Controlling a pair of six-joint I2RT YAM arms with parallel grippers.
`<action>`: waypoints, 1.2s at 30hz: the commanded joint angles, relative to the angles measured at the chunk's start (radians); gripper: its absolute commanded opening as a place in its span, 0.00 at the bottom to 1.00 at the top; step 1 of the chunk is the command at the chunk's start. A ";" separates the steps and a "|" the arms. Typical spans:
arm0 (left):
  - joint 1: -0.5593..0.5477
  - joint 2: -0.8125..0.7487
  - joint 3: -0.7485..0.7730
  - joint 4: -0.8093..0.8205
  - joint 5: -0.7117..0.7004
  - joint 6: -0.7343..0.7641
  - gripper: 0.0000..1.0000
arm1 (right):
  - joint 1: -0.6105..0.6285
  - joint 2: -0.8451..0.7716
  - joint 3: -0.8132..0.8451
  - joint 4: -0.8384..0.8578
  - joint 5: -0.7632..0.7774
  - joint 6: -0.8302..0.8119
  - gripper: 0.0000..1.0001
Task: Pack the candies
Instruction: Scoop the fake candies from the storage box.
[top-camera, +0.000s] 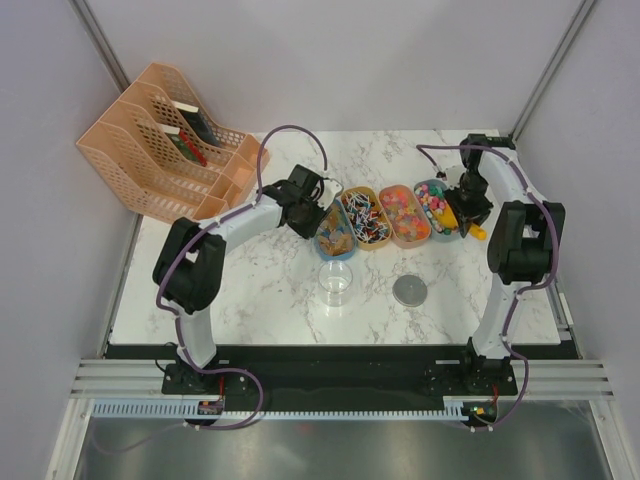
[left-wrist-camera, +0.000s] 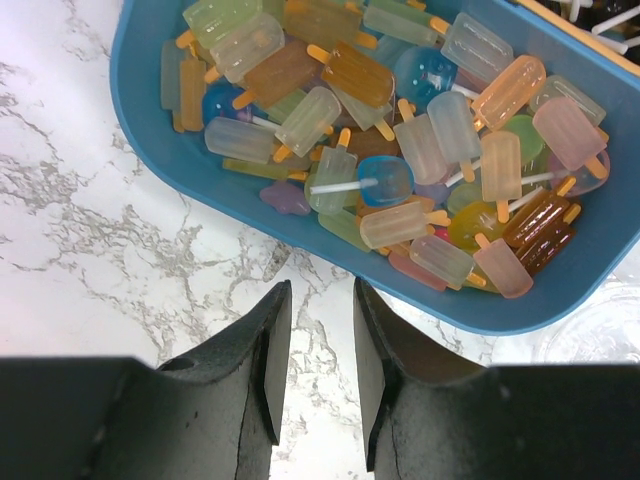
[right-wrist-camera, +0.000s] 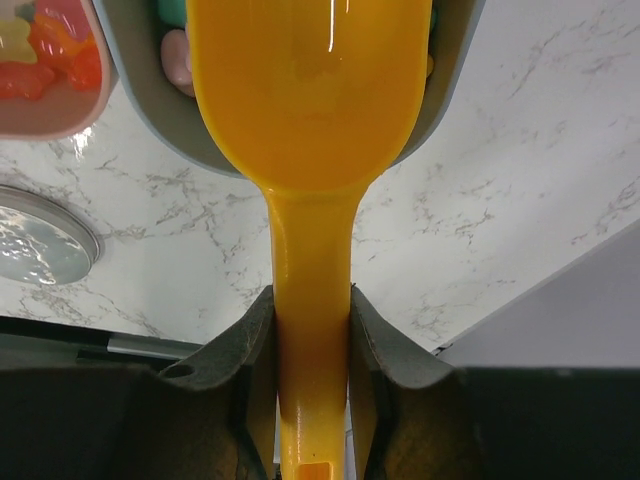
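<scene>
Four oval trays of candies stand in a row at mid-table. The blue tray (top-camera: 322, 243) (left-wrist-camera: 150, 110) holds translucent popsicle-shaped candies (left-wrist-camera: 400, 140). My left gripper (top-camera: 310, 213) (left-wrist-camera: 318, 300) hovers over bare marble just beside that tray's rim, open, with nothing between its fingers. My right gripper (top-camera: 463, 207) (right-wrist-camera: 311, 300) is shut on the handle of a yellow-orange scoop (right-wrist-camera: 305, 90). The scoop's bowl lies over the grey tray (top-camera: 443, 233) (right-wrist-camera: 150, 115) at the right end, hiding most of its candies; a pink one (right-wrist-camera: 176, 55) peeks out.
Between the end trays sit a tan tray (top-camera: 352, 203) of lollipops and a pink tray (top-camera: 393, 237) (right-wrist-camera: 40, 118) of gummies. A clear cup (top-camera: 336, 282) and its round lid (top-camera: 410, 291) (right-wrist-camera: 40, 245) stand nearer the arms. A peach file organizer (top-camera: 165, 140) fills the back left corner.
</scene>
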 joint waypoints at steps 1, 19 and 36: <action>0.003 0.020 0.045 0.027 -0.016 -0.002 0.39 | 0.011 0.048 0.069 -0.004 -0.029 -0.019 0.00; 0.011 0.020 0.051 0.004 -0.058 -0.010 0.39 | 0.029 0.208 0.268 -0.007 -0.077 -0.034 0.00; 0.011 -0.051 0.005 -0.016 -0.108 0.037 0.40 | 0.036 0.130 0.051 0.242 -0.126 0.007 0.00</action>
